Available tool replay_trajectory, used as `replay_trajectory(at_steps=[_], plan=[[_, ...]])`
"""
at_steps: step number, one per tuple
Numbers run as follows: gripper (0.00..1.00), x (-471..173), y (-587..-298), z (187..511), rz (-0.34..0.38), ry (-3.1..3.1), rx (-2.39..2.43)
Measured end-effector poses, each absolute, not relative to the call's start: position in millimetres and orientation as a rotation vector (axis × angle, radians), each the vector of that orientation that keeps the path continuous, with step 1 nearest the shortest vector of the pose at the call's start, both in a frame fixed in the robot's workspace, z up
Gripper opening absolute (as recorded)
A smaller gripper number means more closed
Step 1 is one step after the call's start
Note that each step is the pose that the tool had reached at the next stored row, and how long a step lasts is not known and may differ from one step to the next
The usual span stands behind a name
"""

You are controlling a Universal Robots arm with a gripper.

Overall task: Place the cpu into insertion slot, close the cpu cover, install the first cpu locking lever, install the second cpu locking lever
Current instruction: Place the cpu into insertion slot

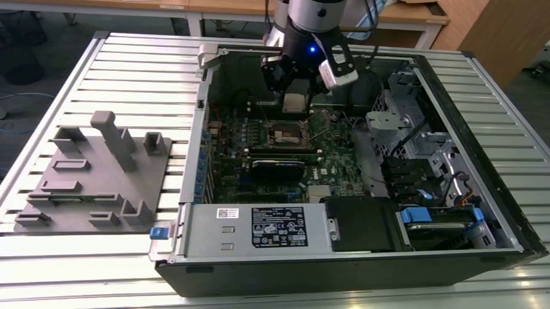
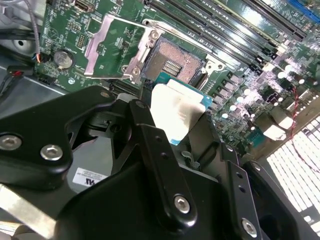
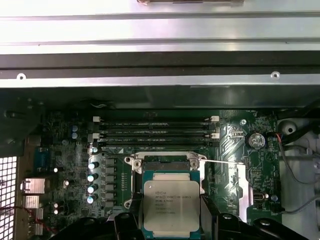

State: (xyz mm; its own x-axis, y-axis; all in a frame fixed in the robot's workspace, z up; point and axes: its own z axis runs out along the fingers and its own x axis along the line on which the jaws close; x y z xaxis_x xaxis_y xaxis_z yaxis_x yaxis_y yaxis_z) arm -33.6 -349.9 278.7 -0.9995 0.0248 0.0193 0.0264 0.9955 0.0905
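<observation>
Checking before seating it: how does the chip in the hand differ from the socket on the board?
The chip is clamped in the hand, off the board; the socket sits fixed in it, uncovered. The chip shows a pale silvery top; the socket a dark middle with a metal rim. Both are square, similar in size.

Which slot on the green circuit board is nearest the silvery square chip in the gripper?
The small square, metal-rimmed insertion slot. The silvery-grey square cpu hangs right by it, while the long narrow black memory slots lie farther off.
</observation>
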Motion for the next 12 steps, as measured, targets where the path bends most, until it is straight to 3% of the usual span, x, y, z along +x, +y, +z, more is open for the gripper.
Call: replay_trajectory(at_steps=[12], plan=[[0.54, -35, -350, 265, -0.137, -3.120, -0.040]])
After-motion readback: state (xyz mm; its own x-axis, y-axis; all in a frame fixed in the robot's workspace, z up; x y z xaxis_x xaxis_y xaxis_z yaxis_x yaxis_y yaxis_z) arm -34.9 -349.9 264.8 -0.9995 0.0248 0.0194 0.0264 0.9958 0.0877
